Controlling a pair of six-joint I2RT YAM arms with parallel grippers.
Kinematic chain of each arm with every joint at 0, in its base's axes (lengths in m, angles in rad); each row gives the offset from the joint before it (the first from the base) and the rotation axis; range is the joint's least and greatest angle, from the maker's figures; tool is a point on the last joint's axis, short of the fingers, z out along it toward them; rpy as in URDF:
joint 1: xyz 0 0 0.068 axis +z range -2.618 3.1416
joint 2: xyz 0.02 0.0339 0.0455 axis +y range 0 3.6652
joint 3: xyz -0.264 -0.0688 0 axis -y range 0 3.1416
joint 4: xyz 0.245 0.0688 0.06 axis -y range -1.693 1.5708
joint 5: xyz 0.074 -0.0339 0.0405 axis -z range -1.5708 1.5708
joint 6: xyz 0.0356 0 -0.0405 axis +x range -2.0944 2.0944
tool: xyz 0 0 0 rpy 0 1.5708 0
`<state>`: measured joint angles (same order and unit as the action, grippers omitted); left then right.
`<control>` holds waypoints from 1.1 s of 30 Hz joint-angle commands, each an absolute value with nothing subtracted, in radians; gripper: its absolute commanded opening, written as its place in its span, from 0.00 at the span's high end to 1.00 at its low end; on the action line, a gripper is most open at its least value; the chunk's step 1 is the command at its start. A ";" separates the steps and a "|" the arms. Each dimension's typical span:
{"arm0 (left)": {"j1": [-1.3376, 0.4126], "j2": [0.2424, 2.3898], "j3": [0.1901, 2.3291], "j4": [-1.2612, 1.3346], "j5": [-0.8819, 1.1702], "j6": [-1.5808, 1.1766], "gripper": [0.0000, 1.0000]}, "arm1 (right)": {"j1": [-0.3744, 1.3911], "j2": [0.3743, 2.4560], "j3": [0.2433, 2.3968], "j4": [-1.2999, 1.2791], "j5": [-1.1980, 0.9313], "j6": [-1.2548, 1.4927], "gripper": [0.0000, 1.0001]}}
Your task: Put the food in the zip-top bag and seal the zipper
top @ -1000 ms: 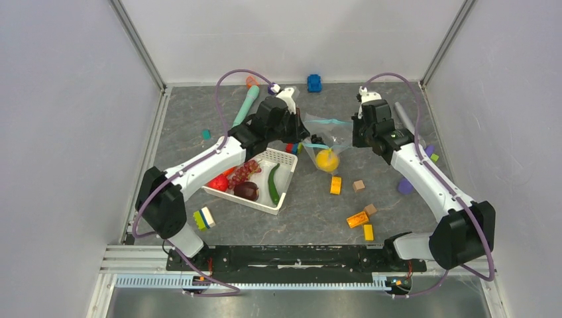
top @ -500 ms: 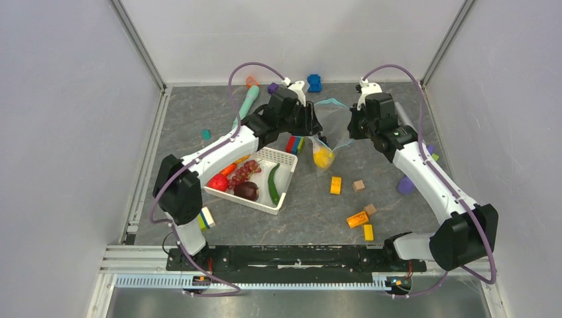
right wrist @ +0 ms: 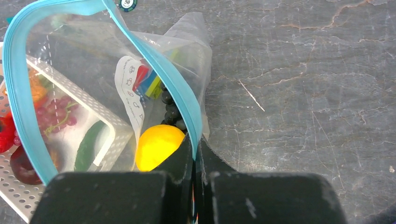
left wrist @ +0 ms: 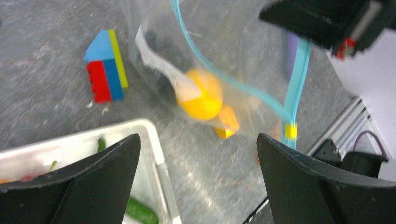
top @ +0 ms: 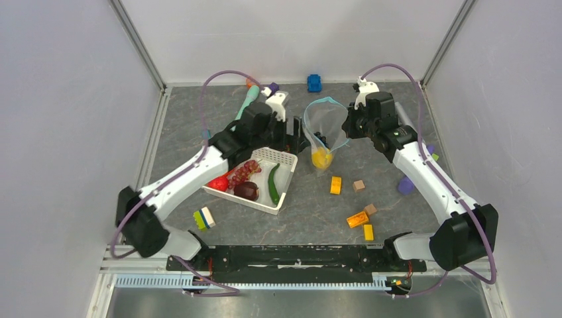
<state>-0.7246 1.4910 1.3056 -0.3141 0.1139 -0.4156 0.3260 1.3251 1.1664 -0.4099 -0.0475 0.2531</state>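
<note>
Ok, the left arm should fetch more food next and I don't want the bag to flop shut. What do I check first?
1. Right fingers shut on the zipper: ok.
2. Bag mouth open wide: ok.
3. Left fingers open and empty: ok.
4. Yellow fruit inside the bag: ok.
5. Grapes and pod lying in the basket, uncovered: ok.
6. Zipper sealed: not ok, food remains outside the bag.
</note>
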 commanded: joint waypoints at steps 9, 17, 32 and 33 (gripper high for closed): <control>-0.613 1.232 1.014 -0.472 -0.011 -0.461 0.00 | 0.325 1.302 1.152 -0.366 -0.098 0.239 1.00; -0.569 1.431 1.008 -0.410 0.191 -0.460 0.22 | 0.325 1.300 1.144 -0.370 -0.094 0.237 1.00; -0.569 1.665 1.038 -0.431 0.205 -0.426 0.38 | 0.324 1.322 1.149 -0.377 -0.082 0.228 1.00; -0.569 1.673 1.040 -0.427 0.206 -0.426 0.38 | 0.324 1.324 1.149 -0.377 -0.082 0.226 1.00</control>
